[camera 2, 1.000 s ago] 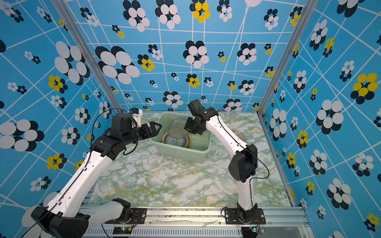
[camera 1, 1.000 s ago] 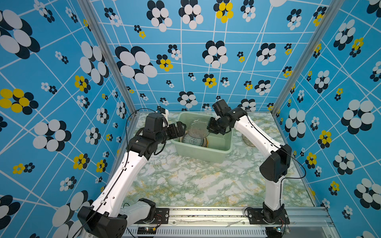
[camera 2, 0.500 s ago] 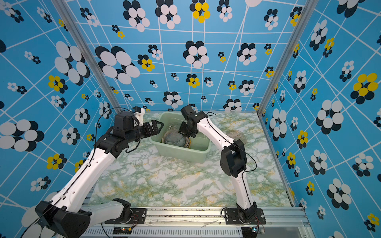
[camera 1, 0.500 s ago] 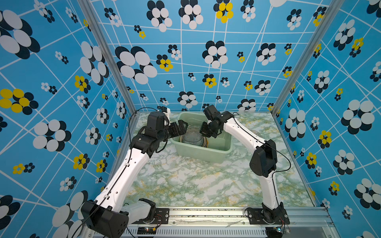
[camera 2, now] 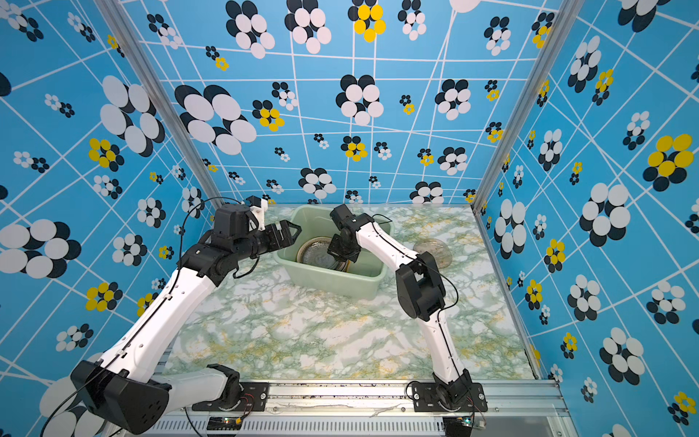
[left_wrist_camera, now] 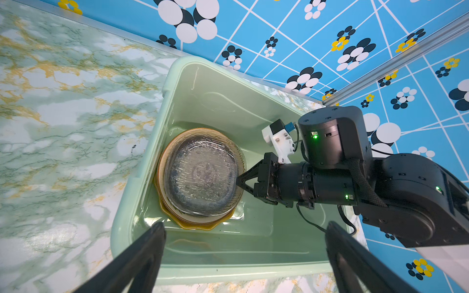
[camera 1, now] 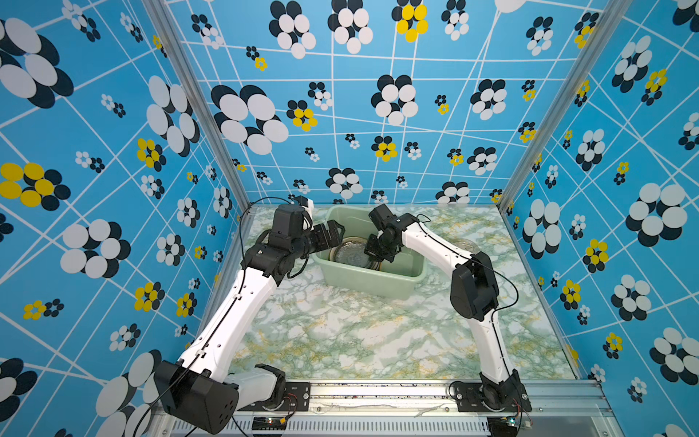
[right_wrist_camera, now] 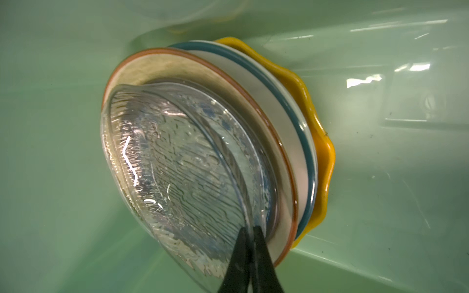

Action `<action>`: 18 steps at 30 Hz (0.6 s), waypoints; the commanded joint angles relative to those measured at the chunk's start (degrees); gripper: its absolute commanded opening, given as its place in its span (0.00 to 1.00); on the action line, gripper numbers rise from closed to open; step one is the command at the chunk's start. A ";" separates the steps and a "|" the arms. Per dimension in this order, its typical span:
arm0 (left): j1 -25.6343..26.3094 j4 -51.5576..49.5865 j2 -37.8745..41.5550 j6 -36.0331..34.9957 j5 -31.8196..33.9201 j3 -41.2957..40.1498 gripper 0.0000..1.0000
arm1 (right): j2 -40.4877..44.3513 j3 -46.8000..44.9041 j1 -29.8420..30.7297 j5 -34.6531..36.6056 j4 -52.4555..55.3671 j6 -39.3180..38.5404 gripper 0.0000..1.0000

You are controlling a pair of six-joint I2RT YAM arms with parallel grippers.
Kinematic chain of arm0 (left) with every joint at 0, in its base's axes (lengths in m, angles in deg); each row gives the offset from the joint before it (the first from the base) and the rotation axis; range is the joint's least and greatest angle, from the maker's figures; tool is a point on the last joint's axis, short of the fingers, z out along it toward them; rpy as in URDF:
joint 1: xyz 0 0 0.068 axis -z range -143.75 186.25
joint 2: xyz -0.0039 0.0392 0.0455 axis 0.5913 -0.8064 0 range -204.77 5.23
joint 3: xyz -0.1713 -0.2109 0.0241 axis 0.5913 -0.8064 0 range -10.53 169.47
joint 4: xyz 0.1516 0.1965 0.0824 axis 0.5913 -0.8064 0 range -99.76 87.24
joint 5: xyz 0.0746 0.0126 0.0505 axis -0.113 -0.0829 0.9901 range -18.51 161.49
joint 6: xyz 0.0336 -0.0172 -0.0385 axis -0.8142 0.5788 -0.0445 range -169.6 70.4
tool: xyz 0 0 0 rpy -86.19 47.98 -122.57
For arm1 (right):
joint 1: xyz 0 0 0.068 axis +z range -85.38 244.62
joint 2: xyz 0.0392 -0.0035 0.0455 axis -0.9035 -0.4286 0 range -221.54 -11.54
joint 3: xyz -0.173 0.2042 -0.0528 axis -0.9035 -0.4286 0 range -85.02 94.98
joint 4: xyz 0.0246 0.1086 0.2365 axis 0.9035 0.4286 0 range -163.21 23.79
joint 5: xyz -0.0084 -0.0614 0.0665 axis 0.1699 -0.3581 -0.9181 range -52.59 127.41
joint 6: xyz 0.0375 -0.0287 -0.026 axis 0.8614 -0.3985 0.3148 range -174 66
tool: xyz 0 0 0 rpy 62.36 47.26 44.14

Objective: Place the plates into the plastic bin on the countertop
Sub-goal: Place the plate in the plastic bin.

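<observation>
Black fingers [right_wrist_camera: 238, 261] of my right claw [right_wrist_camera: 250, 229] stand almost together, pinching the rim of the clear glass plate [right_wrist_camera: 177, 165] between them. That plate is round, so it has no long axis. Its hollow faces up and it sits askew, its pinched edge seeming raised off the stack below.

Beneath it, rim outside rim, lie a cream plate [right_wrist_camera: 157, 66] with a brown edge, a white plate [right_wrist_camera: 279, 106] with a dark teal edge, and outermost a yellow scalloped plate [right_wrist_camera: 322, 152]. A blue pattern shows through the glass.

The stack rests flat on the floor of the mint-green plastic bin [left_wrist_camera: 228, 101], toward the end nearer my left claw [left_wrist_camera: 243, 227]. That claw hangs spread wide above that end's rim, holding nothing.

Only the right wrist view shows the pinch and the layered rims. The left wrist view alone shows the whole stack from above, with my right claw reaching in sideways. Both top views add a second clear glass plate [camera 2: 433, 251], lying flat on the countertop [camera 1: 340, 333] to the right of the bin, beyond my right forearm [camera 1: 435, 244].
</observation>
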 commanded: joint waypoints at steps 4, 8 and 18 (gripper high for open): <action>-0.49 0.97 -0.07 -0.07 -0.84 2.04 0.99 | -0.82 -1.62 0.16 -0.16 -1.02 0.77 0.17; -0.50 0.72 -0.01 -0.21 -0.87 2.28 0.99 | -0.54 -1.63 0.17 0.02 -1.03 0.85 0.22; -0.55 -0.17 1.55 -0.65 -0.30 3.49 0.99 | 3.61 -0.51 0.04 2.71 -0.73 0.03 0.44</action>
